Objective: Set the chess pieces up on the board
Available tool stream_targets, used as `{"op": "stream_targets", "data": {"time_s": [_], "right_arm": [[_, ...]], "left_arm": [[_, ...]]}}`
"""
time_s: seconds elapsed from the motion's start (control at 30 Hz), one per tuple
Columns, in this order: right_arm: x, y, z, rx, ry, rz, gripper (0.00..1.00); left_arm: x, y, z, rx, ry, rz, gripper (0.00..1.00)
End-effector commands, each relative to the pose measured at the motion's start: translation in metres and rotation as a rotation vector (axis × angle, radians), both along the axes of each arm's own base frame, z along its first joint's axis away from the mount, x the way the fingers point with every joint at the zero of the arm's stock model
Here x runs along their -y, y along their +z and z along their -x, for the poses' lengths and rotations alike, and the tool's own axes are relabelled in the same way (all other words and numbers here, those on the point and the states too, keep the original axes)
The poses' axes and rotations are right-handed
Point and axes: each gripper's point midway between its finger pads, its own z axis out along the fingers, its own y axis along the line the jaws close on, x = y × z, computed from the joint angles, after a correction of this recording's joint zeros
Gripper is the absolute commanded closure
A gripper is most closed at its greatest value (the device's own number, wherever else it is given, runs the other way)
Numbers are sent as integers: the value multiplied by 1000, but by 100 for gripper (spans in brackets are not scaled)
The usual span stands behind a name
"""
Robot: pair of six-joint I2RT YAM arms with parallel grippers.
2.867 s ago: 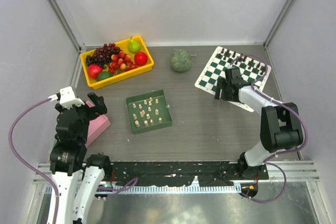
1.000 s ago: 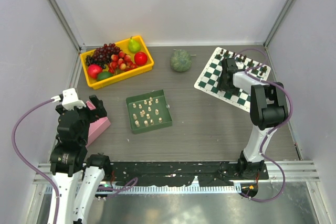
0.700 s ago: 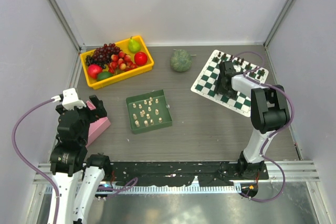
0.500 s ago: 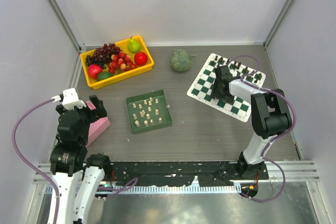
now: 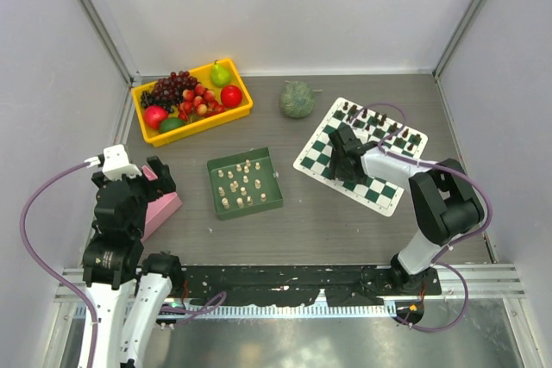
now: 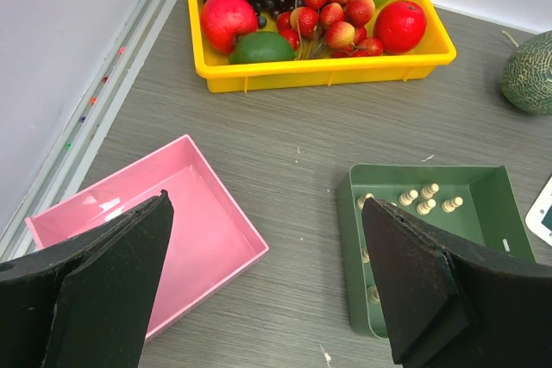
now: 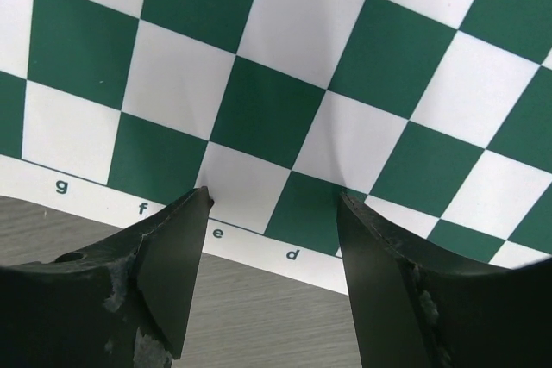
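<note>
Right claw (image 7: pixel 272 196) (jaws parted, gripping nothing) rests on the board (image 7: pixel 267 109) at its lettered edge, grey table (image 7: pixel 259 325) alongside.

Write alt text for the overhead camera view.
The right hand is down on a green-and-white chessboard with dark pieces along its far edge. Left of it sit a green tray of cream chess pieces, a melon, a yellow fruit bin and a pink box.

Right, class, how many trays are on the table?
3: the yellow tray at the back left holding fruit, the pink tray at the near left, the green tray mid-table holding light chess pieces. None appears hidden.
</note>
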Motion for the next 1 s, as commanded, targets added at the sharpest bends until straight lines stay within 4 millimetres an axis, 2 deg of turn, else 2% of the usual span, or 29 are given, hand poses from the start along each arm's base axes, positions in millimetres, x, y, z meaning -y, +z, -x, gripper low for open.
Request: {"op": "stream_targets", "data": {"time_s": [0.0,0.33,0.67,0.8,0.87,0.93,0.97], "right_arm": [[-9,3,13,9,5,-6,33],[-27,-2,31,3,59,-14,33],[-35,8,35,31,91,-48,33],[-40,33,27,98,128,-69,31],[-46,53,21,155,161,-94,30],[-56,84,16,246,206,-145,30],[-63,93,14,276,233,-173,29]], "left_arm": [[-1,1,-1,-2,4,-4,1],[1,-1,-2,-14,-6,-1,1],[4,-3,-5,-25,-21,2,1],[4,-3,-5,-27,-24,2,1],[5,-2,-4,-34,-28,-3,1],[5,-2,-3,-48,-39,-19,1],[5,-3,-3,-56,-46,-30,1]]}}
